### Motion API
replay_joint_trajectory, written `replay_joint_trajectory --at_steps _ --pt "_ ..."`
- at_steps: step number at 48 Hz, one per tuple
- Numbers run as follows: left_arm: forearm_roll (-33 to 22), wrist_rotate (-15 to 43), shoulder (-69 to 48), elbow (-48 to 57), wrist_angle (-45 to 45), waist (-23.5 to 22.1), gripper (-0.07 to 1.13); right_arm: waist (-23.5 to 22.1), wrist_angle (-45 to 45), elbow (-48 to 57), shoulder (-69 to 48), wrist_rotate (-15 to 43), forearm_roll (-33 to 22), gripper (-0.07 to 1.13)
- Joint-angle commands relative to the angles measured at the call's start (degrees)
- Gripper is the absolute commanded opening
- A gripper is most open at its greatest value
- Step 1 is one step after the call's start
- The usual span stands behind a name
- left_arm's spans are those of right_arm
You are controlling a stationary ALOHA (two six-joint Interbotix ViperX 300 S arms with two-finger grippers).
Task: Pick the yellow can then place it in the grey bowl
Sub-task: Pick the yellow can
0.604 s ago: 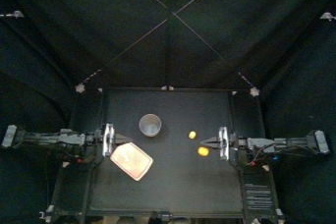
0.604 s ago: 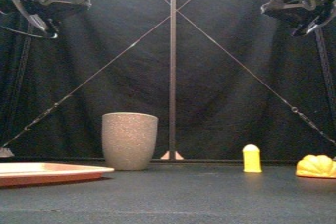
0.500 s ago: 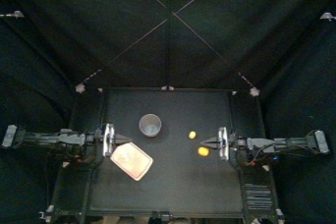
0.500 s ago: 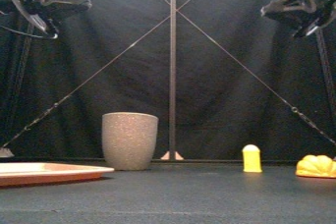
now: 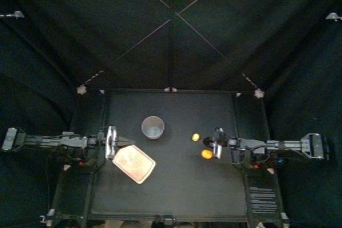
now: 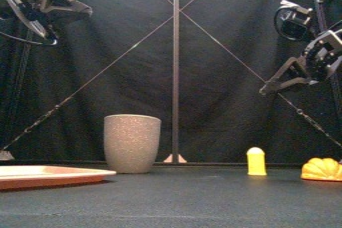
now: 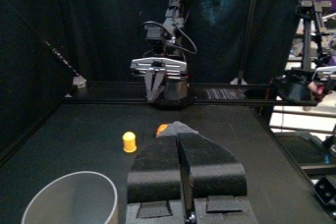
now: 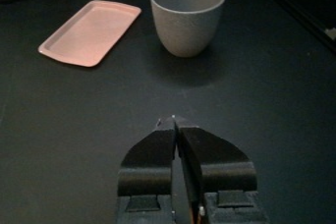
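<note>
One by one, checked the grippers. Found the right gripper [image 8: 175, 123] with jaws pressed together and nothing between them, hanging clear above the table [image 5: 174, 187], over its right half and close by the can [image 5: 197, 136] in the top view. Found the left gripper [image 7: 175, 128] likewise closed and empty, high at the left edge, apparently at rest.

Judged the task at its first step: approach to the can, with no grasp made and nothing in the cup [image 6: 132, 143]. Judged the right arm the likelier one for the pick, being the nearer. For the next move, would need to part the jaws, lower them over the can, straddle it and close on its sides, without knocking the lumpy toy [image 6: 322, 168] close by.

Located the can upright on the table, right of centre, apart from the cup and farther back than the lumpy toy. Could not find it in the right wrist view; saw there only the cup and the tray [image 8: 89, 31].

Recorded the can as small, plain yellow, cylindrical with a rounded top, much shorter than the cup. Made out no label or marking. Expected it to be light and easily toppled by an off-centre touch.
</note>
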Motion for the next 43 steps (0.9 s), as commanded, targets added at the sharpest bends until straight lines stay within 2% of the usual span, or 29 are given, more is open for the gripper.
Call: replay_joint_trajectory --at_steps 1,7,11,28,43 --pt "0.0 0.1 0.3 -0.9 -1.1 0.3 0.05 -1.1 -0.5 -1.1 0.2 0.0 2.3 0.61" --pt "0.1 0.1 0.3 -0.8 -1.3 0.8 0.05 -2.9 -0.6 -0.7 0.4 0.0 5.4 0.93" --pt "0.0 0.1 0.3 -0.8 -1.3 1.1 0.05 -4.0 -0.4 -0.3 1.4 -0.2 5.8 1.06" --pt "0.2 0.1 0.4 -0.6 -1.3 1.4 0.05 -6.7 0.0 -1.7 10.7 0.1 6.5 1.05" --pt "0.3 0.1 0.4 0.2 -1.3 1.6 0.05 -8.3 0.0 -7.3 22.8 -0.1 6.5 1.05"
